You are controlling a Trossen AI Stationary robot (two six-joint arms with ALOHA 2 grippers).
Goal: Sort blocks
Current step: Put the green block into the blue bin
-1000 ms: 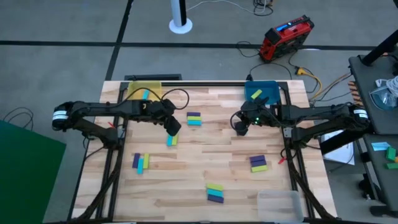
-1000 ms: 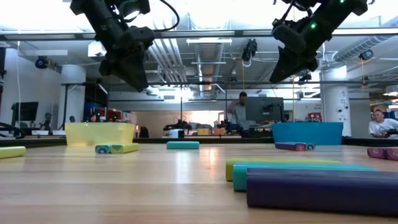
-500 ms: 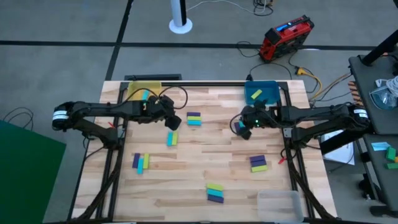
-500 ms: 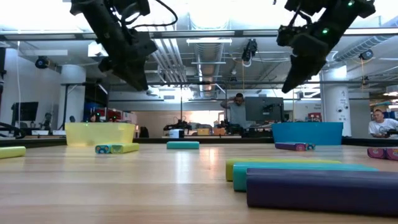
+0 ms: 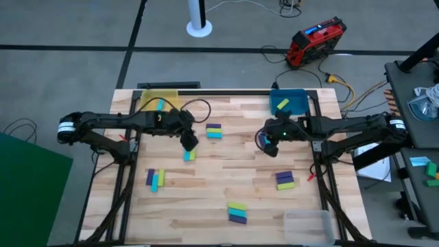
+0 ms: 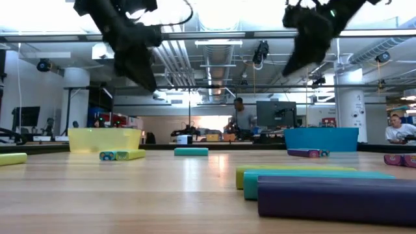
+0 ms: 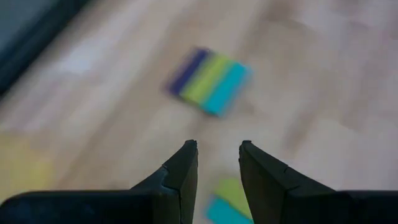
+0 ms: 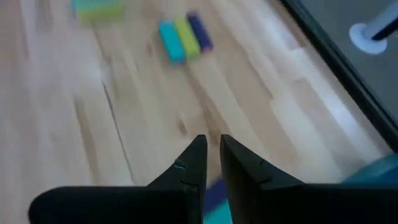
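- Left claw [image 5: 190,143], fingers slightly apart and empty, hangs just above my cyan and yellow-green blocks [image 5: 188,156], nearer me than the yellow bin [image 5: 147,100].
- Right claw [image 5: 269,147] nearly closed, empty.
- Blocks look light, stiff, likely slick; grip across narrow sides.

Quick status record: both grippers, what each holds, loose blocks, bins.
left gripper: open, empty, above the cyan and green pair
right gripper: nearly shut, empty, mid-table on the right
loose blocks: trio center back; trio front left; trio right; trio front
yellow bin: cyan block inside
blue bin: green block inside
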